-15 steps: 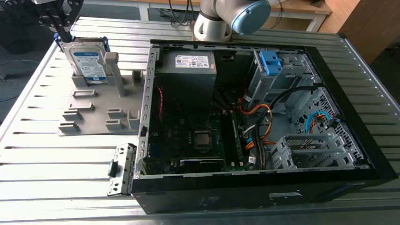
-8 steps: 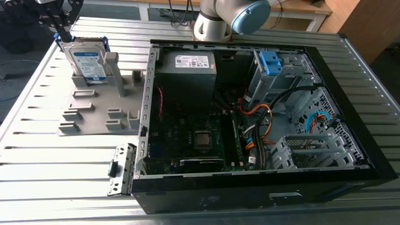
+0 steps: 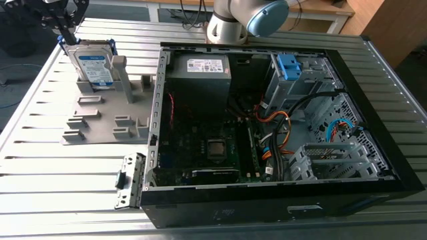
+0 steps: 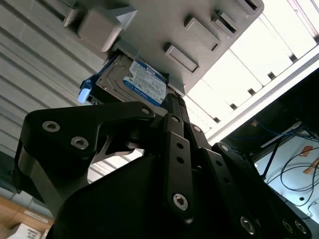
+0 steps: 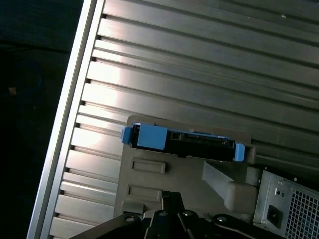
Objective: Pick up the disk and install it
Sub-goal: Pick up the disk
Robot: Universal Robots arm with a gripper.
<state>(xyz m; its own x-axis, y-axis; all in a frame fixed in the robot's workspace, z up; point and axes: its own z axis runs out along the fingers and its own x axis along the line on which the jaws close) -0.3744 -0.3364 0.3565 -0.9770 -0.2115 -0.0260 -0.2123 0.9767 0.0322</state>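
Pincer (image 3: 67, 36) hangs in the upper left of the exterior view, right over the top edge of the disk (image 3: 93, 64). It's fully shut, and has no bite on the thing. The disk stands on edge in a slot of the grey holder (image 3: 100, 117) on the slatted table (image 3: 40, 165), left of the open computer case (image 3: 393, 150), with its label facing the camera. Handling-wise it looks like a stiff, dense metal slab. It's solid but slick-faced, and probably not fond of knocks. Best bet seems to be pinching the two flat faces near the top middle, not the blue bracket (image 5: 149, 137), which looks like flexy plastic.
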